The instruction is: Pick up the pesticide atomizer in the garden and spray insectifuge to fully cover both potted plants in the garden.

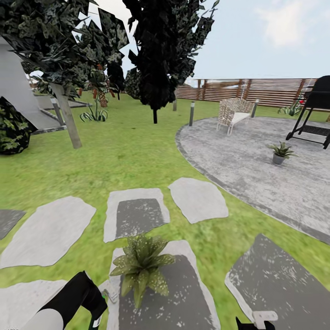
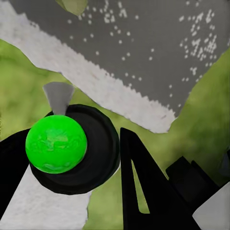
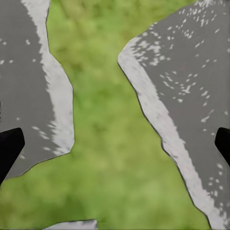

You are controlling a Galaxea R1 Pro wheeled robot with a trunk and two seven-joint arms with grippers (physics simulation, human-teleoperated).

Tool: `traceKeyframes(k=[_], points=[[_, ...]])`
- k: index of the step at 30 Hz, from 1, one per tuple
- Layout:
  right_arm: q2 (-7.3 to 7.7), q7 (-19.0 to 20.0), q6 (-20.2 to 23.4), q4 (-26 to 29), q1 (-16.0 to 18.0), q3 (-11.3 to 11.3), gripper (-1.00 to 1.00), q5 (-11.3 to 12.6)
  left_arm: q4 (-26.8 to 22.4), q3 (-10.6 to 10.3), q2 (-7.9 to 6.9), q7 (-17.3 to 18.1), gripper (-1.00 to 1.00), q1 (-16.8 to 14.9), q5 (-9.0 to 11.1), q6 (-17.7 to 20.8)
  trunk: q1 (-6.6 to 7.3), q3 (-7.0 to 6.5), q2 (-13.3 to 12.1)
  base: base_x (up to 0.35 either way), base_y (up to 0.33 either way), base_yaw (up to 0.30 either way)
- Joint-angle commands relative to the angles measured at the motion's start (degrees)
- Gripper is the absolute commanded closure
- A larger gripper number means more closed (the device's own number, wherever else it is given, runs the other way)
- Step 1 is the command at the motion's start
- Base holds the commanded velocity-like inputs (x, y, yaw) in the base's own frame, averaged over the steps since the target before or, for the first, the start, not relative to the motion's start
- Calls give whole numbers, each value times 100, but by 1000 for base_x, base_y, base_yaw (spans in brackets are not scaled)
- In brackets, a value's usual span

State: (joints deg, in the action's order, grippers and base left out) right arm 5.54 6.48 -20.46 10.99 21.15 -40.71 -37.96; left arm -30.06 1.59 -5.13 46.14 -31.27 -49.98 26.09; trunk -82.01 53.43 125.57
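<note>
At the lower left of the head view, the left gripper (image 1: 97, 316) hung low over the lawn (image 1: 133, 156), its black arm angling in from the corner. In the left wrist view its dark fingers (image 2: 143, 191) were closed on the pesticide atomizer (image 2: 72, 143), seen end-on as a round dark body with a bright green cap (the pale grey trigger head showed just above it). The bottle sat just beside the nearer potted plant (image 1: 140, 266), whose speckled leaves spread over a grey stepping stone (image 1: 183, 293). More stepping stones (image 1: 136, 213) lay ahead on the grass.

Further right, the round grey patio (image 1: 256, 169) carried the second potted plant (image 1: 280, 152) in its pale pot, well apart from the first, with a wicker chair (image 1: 233, 113) and a black grill (image 1: 316, 110) behind it, before the slatted fence (image 1: 270, 90).

At the bottom right edge, the right gripper (image 1: 255, 323) showed partly; in the right wrist view its fingers (image 3: 9, 148) stood wide, holding nothing, over grass between two stones.
</note>
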Motion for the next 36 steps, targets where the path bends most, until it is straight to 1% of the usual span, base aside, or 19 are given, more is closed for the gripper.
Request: traceKeyframes(k=[1,8,11,18,25,27,36], points=[[0,46,-19,0,3,-49,-100,-10,-9,14,-1,35,100,-2,-22,36,0,6,2,37,-27,69],[0,46,-19,-3,3,-49,-100,-10,0,-7,-58,27,100,23,-38,28,0,6,2,5,-4,10],[0,38,-19,-4,3,-50,-100,-10,7,-21,-59,27,100,31,-38,27,0,6,2,0,0,72],[0,40,-19,-7,3,-49,-100,-10,9,-27,-19,-43,100,33,-38,27,0,6,2,0,0,253],[0,42,-19,-6,3,-48,-100,-10,0,-20,-15,-51,100,33,-38,27,0,6,2,0,0,271],[0,42,-19,-5,3,-50,-100,-10,0,-17,-12,-51,100,33,-38,27,0,6,2,0,-18,114],[0,43,-19,-2,3,-51,-100,-10,-7,-1,-9,-50,100,33,-38,28,0,6,2,51,-213,9]])
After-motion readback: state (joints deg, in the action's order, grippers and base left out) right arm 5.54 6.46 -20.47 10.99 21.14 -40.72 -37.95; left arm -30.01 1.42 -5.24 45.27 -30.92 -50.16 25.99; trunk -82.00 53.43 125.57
